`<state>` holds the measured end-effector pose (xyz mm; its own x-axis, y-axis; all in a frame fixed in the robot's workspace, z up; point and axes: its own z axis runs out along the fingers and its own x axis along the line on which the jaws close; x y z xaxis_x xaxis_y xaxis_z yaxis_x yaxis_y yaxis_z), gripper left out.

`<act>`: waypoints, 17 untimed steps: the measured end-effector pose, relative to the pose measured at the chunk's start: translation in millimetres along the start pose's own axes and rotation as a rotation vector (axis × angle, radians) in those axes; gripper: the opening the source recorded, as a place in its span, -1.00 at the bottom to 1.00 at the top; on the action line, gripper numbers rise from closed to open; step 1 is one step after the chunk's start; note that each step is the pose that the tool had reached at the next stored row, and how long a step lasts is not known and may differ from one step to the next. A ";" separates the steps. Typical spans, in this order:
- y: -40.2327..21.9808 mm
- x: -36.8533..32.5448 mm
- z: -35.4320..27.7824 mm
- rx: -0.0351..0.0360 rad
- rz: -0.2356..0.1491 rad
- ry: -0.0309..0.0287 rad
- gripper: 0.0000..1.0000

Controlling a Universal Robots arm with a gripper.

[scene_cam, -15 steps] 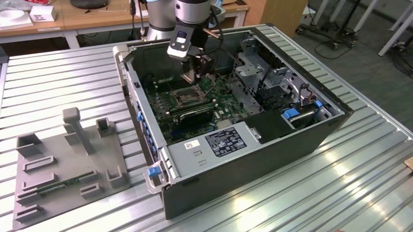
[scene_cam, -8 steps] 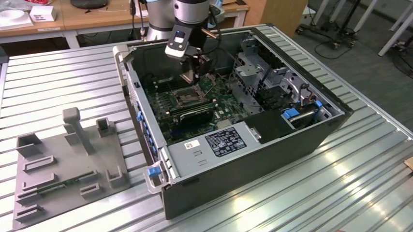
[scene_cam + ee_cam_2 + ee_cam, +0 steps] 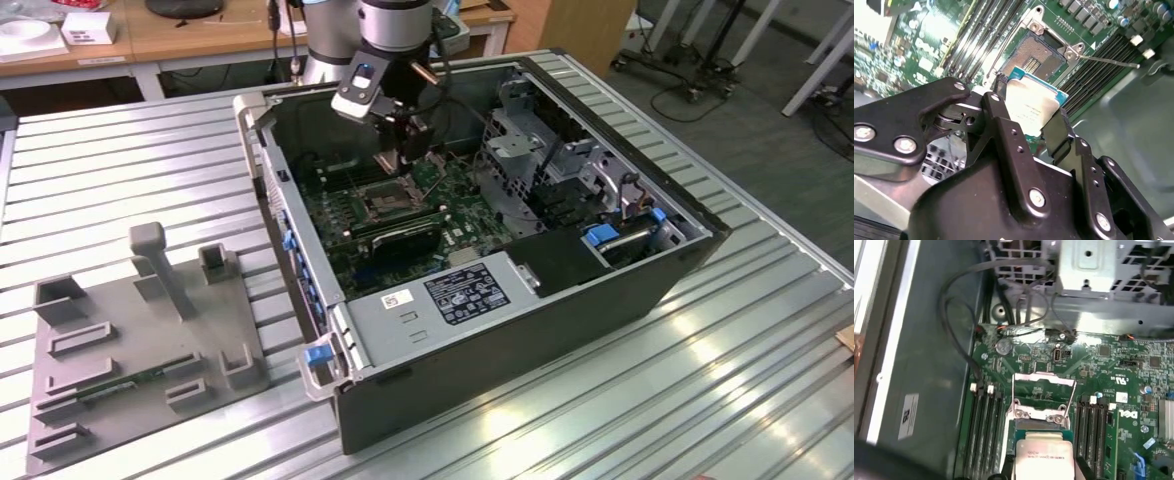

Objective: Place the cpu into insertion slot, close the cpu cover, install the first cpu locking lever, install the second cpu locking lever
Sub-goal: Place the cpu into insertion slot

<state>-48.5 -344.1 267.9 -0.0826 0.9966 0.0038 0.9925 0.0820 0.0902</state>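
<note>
Ribbed aluminium slats form the table [image 3: 134, 170], and wooden desks stand beyond it at eleven o'clock in the exterior view. A dark steel computer case [image 3: 534, 350] lies open on its side at the centre. A flat grey fixture tray [image 3: 134, 350] with upright blocks sits close beside it at eight o'clock. Inside the case a green motherboard [image 3: 461, 215] lies flat, and a grey power supply box [image 3: 441, 300] sits at five o'clock of it. The gripper [image 3: 404, 160] reaches down into the case from twelve o'clock. In the second wrist view its matte black fingers [image 3: 1006, 135] are clamped on two opposite edges of the cpu [image 3: 1031, 107]. This is a thin square chip with a dull silver metal top on a green-edged base. Being square, it has no long axis. Its metal top faces away from the board, and in the first wrist view the cpu [image 3: 1044, 457] has its sides parallel to the long black memory slots [image 3: 986, 430] flanking it. The chip hangs above the board, apart from the insertion slot [image 3: 1036, 55], a dark square bed of fine gold contacts inside a silver rim. The cpu cover [image 3: 1044, 378], a thin bright frame, is swung back off the socket, and green board shows through its cut-out centre. A slim wire locking lever [image 3: 1109, 61] juts out beside the socket. In the exterior view the insertion slot [image 3: 387, 205] lies at seven o'clock of the gripper.
</note>
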 end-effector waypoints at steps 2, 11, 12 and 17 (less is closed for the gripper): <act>-0.1 0.0 0.7 -0.0001 0.037 -0.0034 0.08; -0.5 0.3 4.1 -0.0003 0.092 -0.0083 0.08; -0.8 0.3 5.1 -0.0004 0.092 -0.0082 0.08; -2.3 0.3 10.1 -0.0004 0.091 -0.0082 0.08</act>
<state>-49.9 -343.8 257.7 0.0091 1.0000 0.0039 0.9959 -0.0094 0.0903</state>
